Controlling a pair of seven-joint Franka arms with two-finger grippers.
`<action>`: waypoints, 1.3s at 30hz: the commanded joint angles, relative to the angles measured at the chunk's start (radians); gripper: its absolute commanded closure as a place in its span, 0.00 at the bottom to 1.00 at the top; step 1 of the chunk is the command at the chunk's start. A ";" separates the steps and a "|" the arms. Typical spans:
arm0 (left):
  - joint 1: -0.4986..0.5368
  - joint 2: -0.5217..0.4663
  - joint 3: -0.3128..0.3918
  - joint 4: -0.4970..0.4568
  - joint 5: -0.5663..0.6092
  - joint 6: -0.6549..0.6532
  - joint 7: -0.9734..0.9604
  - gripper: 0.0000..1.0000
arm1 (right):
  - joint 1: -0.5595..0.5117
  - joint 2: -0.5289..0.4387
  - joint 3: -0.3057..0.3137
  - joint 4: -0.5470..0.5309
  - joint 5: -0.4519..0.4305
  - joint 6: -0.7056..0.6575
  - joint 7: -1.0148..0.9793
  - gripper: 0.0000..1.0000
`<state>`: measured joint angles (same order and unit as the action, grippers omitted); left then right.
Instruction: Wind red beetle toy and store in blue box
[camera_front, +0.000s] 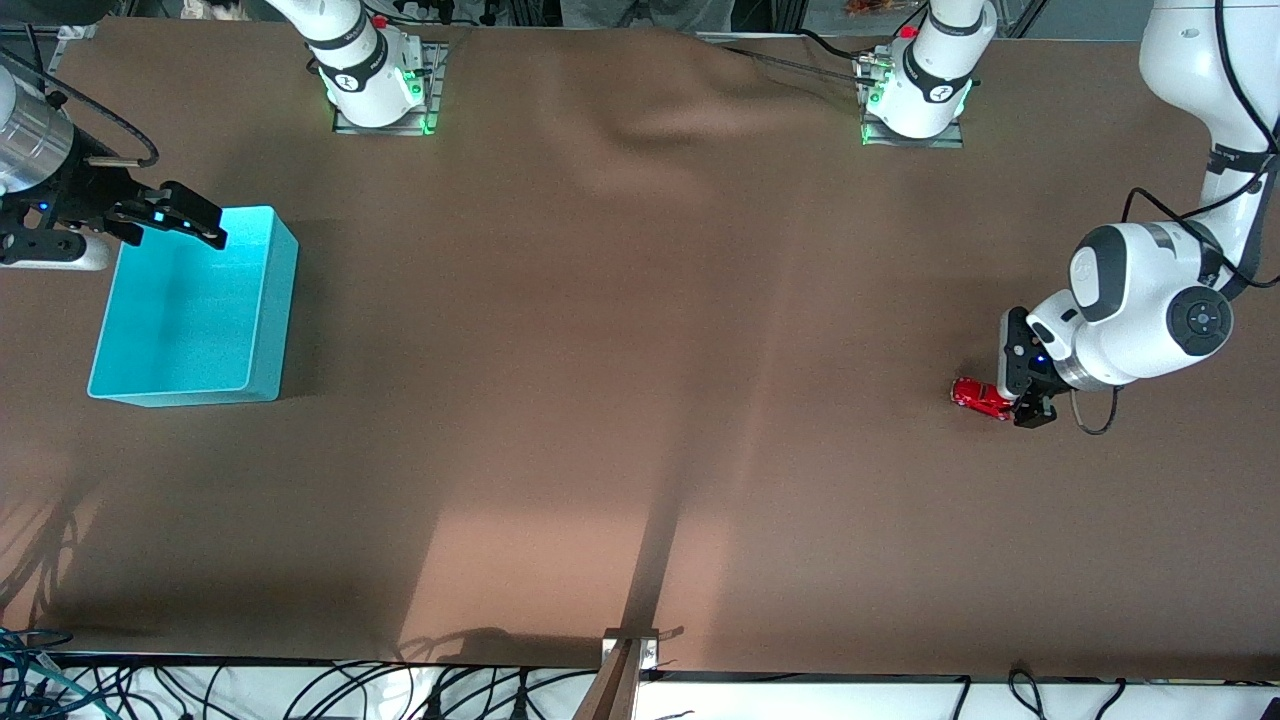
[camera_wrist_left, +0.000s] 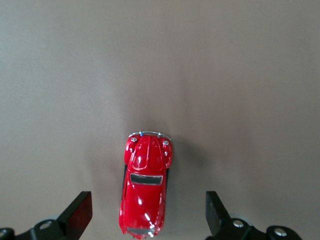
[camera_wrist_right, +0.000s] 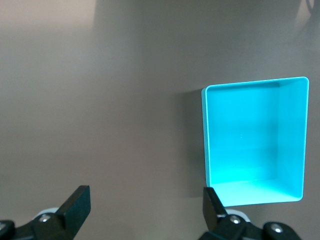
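Beetle (camera_wrist_left: 144, 187) on bench at left arm's end | left gripper (camera_wrist_left: 145, 217) spread astride it | right gripper (camera_front: 165, 218) spread high beside box (camera_front: 195, 310) | risk: if you close off-centre, the beetle rolls away.

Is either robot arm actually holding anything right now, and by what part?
Nothing is held. The left end effector stands open around the red beetle toy without touching it; the right end effector hangs open beside the blue box.
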<state>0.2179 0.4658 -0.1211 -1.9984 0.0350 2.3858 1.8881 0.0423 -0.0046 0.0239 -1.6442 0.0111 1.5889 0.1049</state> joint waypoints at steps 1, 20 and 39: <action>0.026 0.037 -0.008 0.004 0.019 0.055 0.074 0.00 | -0.001 0.009 0.002 0.026 0.006 -0.018 -0.005 0.00; 0.041 0.093 -0.008 0.001 0.019 0.139 0.166 0.64 | -0.001 0.009 0.002 0.026 0.006 -0.018 -0.005 0.00; 0.089 0.114 -0.009 0.007 0.002 0.138 0.181 1.00 | -0.002 0.009 0.002 0.026 0.006 -0.020 -0.007 0.00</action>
<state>0.2591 0.5548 -0.1234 -1.9965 0.0359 2.5159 2.0533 0.0423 -0.0046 0.0240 -1.6442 0.0111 1.5885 0.1049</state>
